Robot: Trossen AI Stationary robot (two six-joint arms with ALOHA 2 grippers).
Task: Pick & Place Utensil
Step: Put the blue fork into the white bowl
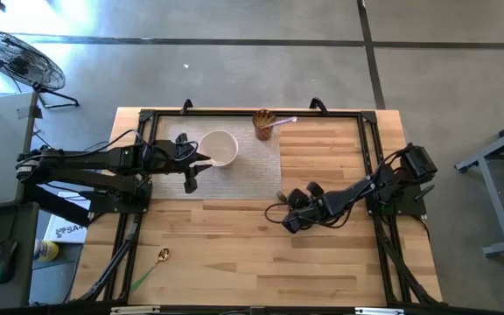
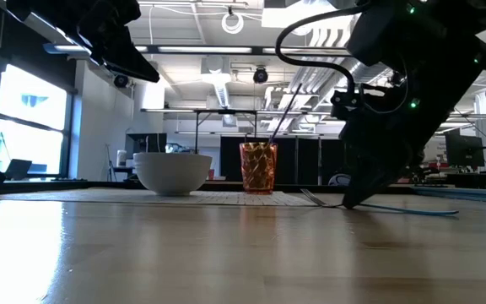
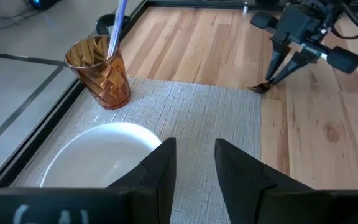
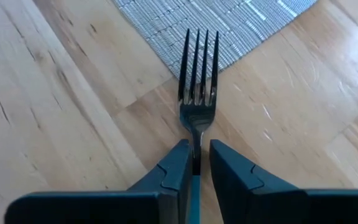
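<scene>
The table (image 1: 339, 262) carries a placemat (image 1: 243, 171) ahead of the right gripper (image 4: 195, 163), whose narrow jaws straddle the fork (image 4: 197, 93) at its neck; the long axis runs straight out from them, tines on the mat's corner. White bowl (image 1: 220, 147) and amber cup (image 1: 263, 123) lie beyond, the bowl by the half-open left gripper (image 3: 192, 163)
</scene>
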